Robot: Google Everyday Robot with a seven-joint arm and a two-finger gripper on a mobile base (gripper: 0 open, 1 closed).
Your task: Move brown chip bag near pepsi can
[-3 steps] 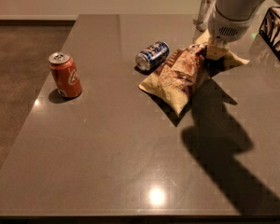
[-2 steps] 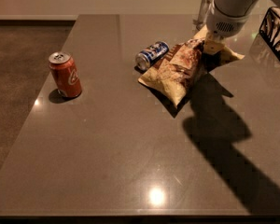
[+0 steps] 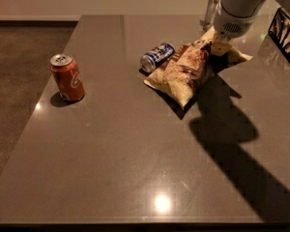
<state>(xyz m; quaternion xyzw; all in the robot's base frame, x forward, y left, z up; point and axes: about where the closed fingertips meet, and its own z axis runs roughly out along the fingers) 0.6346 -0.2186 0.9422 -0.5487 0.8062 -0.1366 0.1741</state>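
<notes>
The brown chip bag (image 3: 183, 71), tan with a dark brown panel, lies tilted on the dark table (image 3: 135, 153) right of centre. The pepsi can (image 3: 157, 56), blue with silver ends, lies on its side just left of the bag's upper edge, touching or nearly touching it. My gripper (image 3: 216, 46) hangs from the white arm at the upper right. It is opening at the bag's far right corner. The fingertips are mostly hidden behind the wrist and the bag.
A red-orange soda can (image 3: 67, 79) stands upright at the left, near the table's left edge. A black wire basket (image 3: 287, 35) sits at the far right edge. A clear, glass-like object (image 3: 210, 8) stands at the back behind the arm.
The gripper has shifted slightly left and away from the camera, with the bag's corner in it. The bag has slid a little toward the pepsi can. Both cans have stayed put.
</notes>
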